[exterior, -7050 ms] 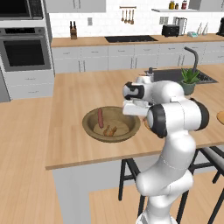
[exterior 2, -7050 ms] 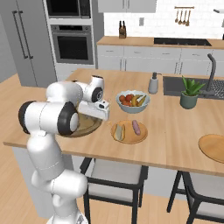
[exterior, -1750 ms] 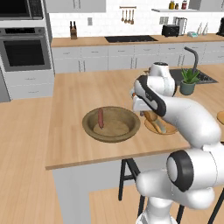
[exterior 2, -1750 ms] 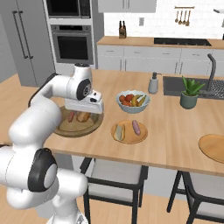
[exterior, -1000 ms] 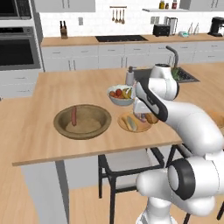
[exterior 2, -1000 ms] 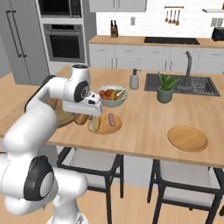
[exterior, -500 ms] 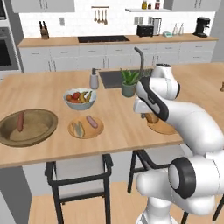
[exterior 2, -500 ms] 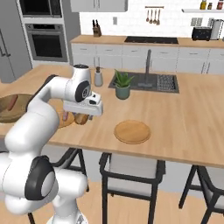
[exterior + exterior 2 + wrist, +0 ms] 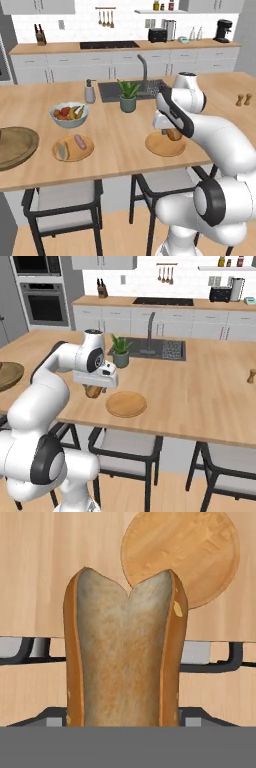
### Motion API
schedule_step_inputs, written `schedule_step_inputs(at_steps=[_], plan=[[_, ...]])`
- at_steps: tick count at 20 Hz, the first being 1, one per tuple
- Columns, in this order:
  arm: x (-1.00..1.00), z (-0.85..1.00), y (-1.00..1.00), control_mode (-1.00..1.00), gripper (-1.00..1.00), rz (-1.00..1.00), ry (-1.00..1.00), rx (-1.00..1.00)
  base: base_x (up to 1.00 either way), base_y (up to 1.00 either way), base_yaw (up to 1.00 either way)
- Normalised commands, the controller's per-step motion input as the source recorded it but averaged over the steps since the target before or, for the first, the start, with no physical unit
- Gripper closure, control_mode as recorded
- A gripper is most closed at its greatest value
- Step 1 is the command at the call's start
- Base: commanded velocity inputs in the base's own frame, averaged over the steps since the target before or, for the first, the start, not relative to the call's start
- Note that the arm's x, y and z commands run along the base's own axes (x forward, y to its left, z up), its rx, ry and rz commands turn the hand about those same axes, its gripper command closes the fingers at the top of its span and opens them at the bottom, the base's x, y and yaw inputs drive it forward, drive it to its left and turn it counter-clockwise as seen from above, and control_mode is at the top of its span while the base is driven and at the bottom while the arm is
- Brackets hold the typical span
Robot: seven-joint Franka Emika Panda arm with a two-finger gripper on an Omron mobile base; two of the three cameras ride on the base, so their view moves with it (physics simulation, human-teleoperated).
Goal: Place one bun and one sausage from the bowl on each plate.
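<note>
Beside the bare round tan wooden plate [image 9: 126,404], the gripper [image 9: 93,389] grips a split golden-brown bun [image 9: 125,652], while the other plate [image 9: 73,148] already carries bun and sausage (this one needs both)

Fruit bowl [image 9: 69,114] beside soap dispenser [image 9: 89,92]; potted plant [image 9: 128,96] by sink [image 9: 150,348]; three stools [image 9: 62,200], salt and pepper shakers [image 9: 242,99]

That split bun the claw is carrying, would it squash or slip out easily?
Probably soft: the bun shows a pale crumb inside a thin brown crust, so a hard squeeze could dent it. It looks light for its size. Held from one end, its length standing free of the claw, it may wobble but seems unlikely to slip.
</note>
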Motion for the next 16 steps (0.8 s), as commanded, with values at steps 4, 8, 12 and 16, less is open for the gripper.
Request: schedule_step_inputs(at_steps=[4,8,12,16], plan=[[0.0,0.0,0.0,1.0,1.0,0.0,0.0,0.0,0.21,-0.58,0.0],[0.0,0.0,0.0,1.0,1.0,0.0,0.0,0.0,0.4,-0.38,0.0],[0.0,0.0,0.0,1.0,1.0,0.0,0.0,0.0,0.52,-0.12,0.0],[0.36,-0.13,0.0,-1.0,1.0,0.0,0.0,0.0,0.14,0.0,0.0]])
